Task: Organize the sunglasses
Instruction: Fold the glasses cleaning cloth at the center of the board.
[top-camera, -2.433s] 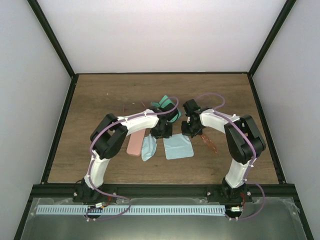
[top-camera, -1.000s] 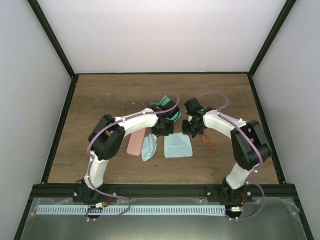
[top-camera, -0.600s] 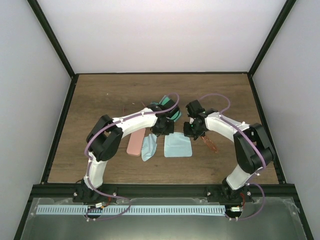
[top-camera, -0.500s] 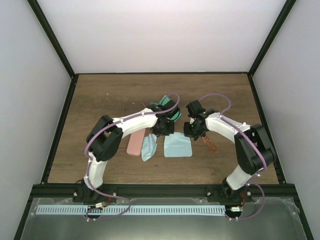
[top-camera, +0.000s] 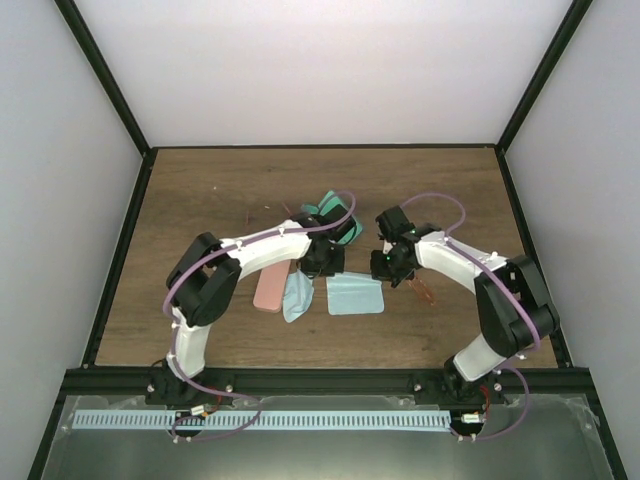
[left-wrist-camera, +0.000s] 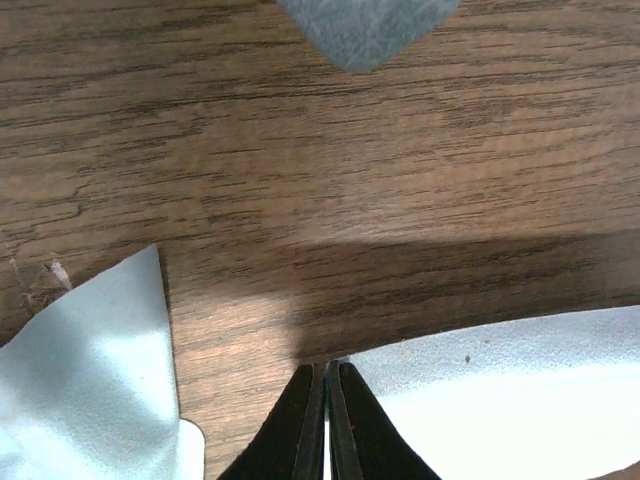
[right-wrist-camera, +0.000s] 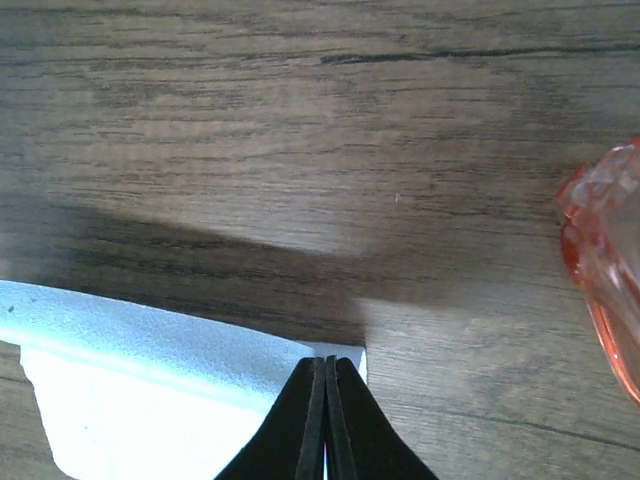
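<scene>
Sitting low over the wooden table (top-camera: 200, 200), the left claw (top-camera: 322, 265) and the right claw (top-camera: 390, 270) are close to each other. A light blue cloth (top-camera: 355, 294) lies between them, a bit nearer the arm bases, its back edge lifted off the table.

The left claw's two fingers are pressed tight together. In its own camera the left claw (left-wrist-camera: 325, 368) has its tips right at the edge of that cloth (left-wrist-camera: 500, 400), which spreads out to the claw's right. The cloth's edge is caught between the fingers. A second light blue cloth (left-wrist-camera: 90, 380) lies to the claw's left, not touching it. A grey-blue corner (left-wrist-camera: 365, 25) pokes in out ahead of the claw.

The right claw's fingers are pressed tight together too. In its own camera the right claw (right-wrist-camera: 325, 362) has its tips at the corner of the cloth (right-wrist-camera: 150, 400), which spreads out to the claw's left. Here too the cloth is pinched.

The orange-red sunglasses (top-camera: 424, 290) lie on the table just to the right of the right claw. No claw touches them. One see-through orange-red lens (right-wrist-camera: 603, 285) shows at the right edge of that claw's camera.

From above, a pink case (top-camera: 270, 288) and the second cloth (top-camera: 297, 297) lie to the left of the left claw. A teal thing (top-camera: 335, 212) sits just past it. Some thin reddish wires (top-camera: 256, 213) lie farther left and farther back. They may be the other sunglasses, but they are too small to tell.
</scene>
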